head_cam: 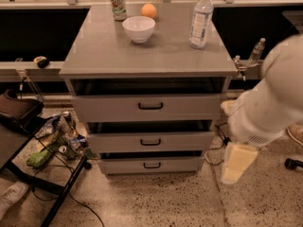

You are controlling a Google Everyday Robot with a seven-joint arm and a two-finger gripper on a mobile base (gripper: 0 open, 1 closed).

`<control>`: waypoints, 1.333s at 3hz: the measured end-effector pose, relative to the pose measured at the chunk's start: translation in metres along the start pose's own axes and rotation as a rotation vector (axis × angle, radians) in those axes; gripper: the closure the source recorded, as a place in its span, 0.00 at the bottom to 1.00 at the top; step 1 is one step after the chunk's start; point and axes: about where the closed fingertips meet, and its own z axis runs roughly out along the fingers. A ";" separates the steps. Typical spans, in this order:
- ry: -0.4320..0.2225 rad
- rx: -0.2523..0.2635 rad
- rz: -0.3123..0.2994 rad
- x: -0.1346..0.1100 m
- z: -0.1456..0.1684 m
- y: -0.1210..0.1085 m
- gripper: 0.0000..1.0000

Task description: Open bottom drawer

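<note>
The bottom drawer [151, 165] is the lowest and narrowest of three grey fronts on the cabinet, with a small black centre handle [152, 165]. Its front stands nearly flush with a thin dark gap above it. The medium drawer [150, 142] and the tall top drawer [150, 107] sit above. My white arm [274, 98] reaches down from the right. My gripper [235, 167], a pale yellow end piece, hangs beside the cabinet's lower right corner, level with the bottom drawer and apart from it.
On the cabinet top [109, 51] stand a white bowl [138, 28], an orange [149, 10], a can [119, 4] and a water bottle [200, 18]. A black cart with clutter [47, 145] is at the lower left. Cables [218, 145] lie by the cabinet's right side.
</note>
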 end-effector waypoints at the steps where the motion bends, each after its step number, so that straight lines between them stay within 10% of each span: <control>1: 0.027 -0.015 0.001 0.010 0.077 0.027 0.00; 4: 0.062 -0.017 -0.006 0.005 0.179 0.033 0.00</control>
